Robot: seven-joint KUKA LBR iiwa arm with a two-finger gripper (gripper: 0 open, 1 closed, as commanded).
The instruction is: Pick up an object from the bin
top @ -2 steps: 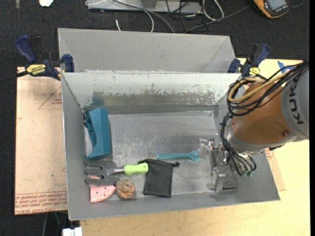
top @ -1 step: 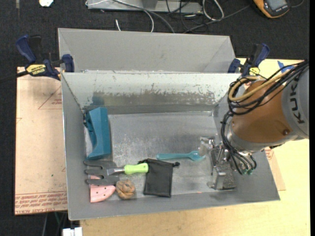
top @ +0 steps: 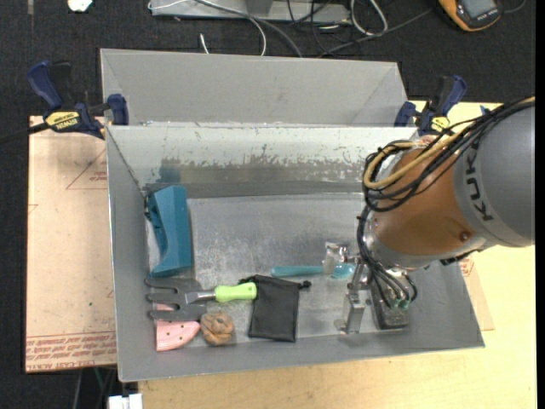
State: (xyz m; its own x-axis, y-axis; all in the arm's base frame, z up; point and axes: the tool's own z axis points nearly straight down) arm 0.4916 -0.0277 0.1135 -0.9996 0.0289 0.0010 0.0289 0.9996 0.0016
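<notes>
The gripper (top: 352,313) is low in the bin (top: 255,220) beside a teal toothbrush (top: 298,271). Nothing seems lifted yet, and it is unclear whether the gripper is open or closed.

Inside the bin (top: 255,156), against the left wall: a case (top: 170,231). Just in front of it: a fork tool (top: 200,294) lying crosswise. Nearest the front wall: a wedge (top: 174,335), touching a lump (top: 218,328) on its right. Further right: a pouch (top: 275,308), with a toothbrush (top: 306,271) behind. Right of the pouch: the hand (top: 353,324).

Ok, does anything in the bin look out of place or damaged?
Nothing stands out. The blue block lies by the left wall; the fork, black pouch and teal brush lie loose on the floor, none visibly broken.
</notes>
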